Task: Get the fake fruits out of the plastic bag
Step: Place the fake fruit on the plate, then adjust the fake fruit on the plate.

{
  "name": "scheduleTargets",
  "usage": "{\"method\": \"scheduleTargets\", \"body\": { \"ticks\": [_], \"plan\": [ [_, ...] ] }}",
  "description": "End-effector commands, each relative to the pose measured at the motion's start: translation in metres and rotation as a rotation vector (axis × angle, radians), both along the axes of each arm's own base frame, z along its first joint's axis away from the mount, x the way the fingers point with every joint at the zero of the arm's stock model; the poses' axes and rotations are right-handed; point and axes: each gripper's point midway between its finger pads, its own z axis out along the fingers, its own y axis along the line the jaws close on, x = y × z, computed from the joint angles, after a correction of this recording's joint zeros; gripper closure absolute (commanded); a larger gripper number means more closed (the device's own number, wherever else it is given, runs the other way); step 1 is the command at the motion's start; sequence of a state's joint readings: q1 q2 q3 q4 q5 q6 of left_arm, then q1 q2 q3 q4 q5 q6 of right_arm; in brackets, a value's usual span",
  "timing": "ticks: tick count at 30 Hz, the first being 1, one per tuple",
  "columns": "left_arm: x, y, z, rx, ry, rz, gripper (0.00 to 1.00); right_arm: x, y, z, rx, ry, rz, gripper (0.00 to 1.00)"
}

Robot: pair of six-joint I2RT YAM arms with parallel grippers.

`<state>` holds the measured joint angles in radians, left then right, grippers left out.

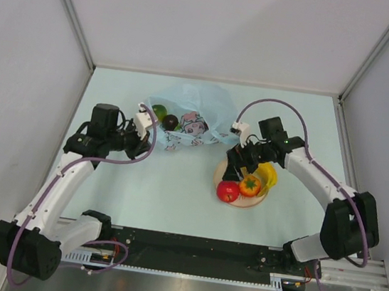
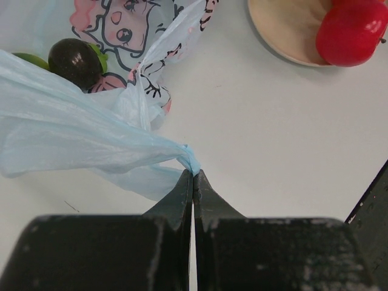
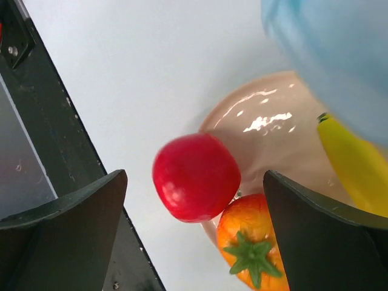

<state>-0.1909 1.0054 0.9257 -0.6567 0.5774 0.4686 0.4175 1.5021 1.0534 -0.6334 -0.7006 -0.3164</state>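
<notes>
The plastic bag (image 1: 193,111) lies crinkled at the back of the table, with a dark purple fruit (image 1: 171,122) and a green fruit (image 1: 159,111) inside its mouth. My left gripper (image 1: 142,121) is shut on the bag's edge, and the left wrist view shows blue film pinched at the tips (image 2: 194,174). My right gripper (image 3: 194,176) hangs wide open over the beige plate (image 3: 273,121). A red apple (image 3: 195,177) sits below its fingers without touching them. An orange fruit (image 3: 251,242) and a banana (image 3: 354,163) rest on the plate.
A black rail (image 1: 188,249) runs along the near edge of the table. Grey walls close in the left, right and back sides. The plate's rim (image 1: 244,204) lies just right of the table's middle, near the bag.
</notes>
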Motion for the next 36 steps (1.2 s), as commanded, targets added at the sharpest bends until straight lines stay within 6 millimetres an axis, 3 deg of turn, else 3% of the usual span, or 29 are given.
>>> {"method": "scheduleTargets", "body": {
  "ticks": [1,4,7,11,14,18,26,30,34,36],
  "plan": [
    [0.005,-0.008,0.033,-0.058,-0.102,-0.019,1.00,-0.006,0.011,0.058,0.039,-0.168,0.043,0.00],
    [0.005,-0.009,0.035,-0.062,-0.111,-0.017,1.00,-0.028,0.021,0.066,-0.035,-0.360,0.207,0.00],
    [0.002,-0.008,0.038,-0.064,-0.119,-0.015,1.00,-0.056,0.028,0.068,-0.024,-0.521,0.382,0.11],
    [-0.003,-0.007,0.037,-0.068,-0.120,-0.014,1.00,-0.094,0.021,0.042,-0.090,-0.509,0.566,0.24],
    [-0.006,-0.007,0.034,-0.069,-0.113,-0.016,1.00,-0.109,0.005,0.023,-0.156,-0.489,0.663,0.30],
    [-0.008,-0.006,0.030,-0.068,-0.105,-0.015,1.00,-0.096,-0.005,0.013,-0.226,-0.566,0.691,0.30],
    [-0.011,-0.006,0.025,-0.069,-0.092,-0.016,1.00,-0.065,-0.008,0.020,-0.263,-0.651,0.602,0.27],
    [-0.010,-0.006,0.030,-0.072,-0.099,-0.013,0.99,-0.044,-0.023,0.026,-0.286,-0.637,0.481,0.20],
    [-0.010,-0.006,0.030,-0.067,-0.095,-0.012,1.00,-0.058,-0.031,0.029,-0.290,-0.643,0.590,0.11],
    [-0.009,-0.007,0.027,-0.069,-0.089,-0.016,0.99,-0.065,-0.033,0.023,-0.297,-0.619,0.628,0.11]
  ]
}}
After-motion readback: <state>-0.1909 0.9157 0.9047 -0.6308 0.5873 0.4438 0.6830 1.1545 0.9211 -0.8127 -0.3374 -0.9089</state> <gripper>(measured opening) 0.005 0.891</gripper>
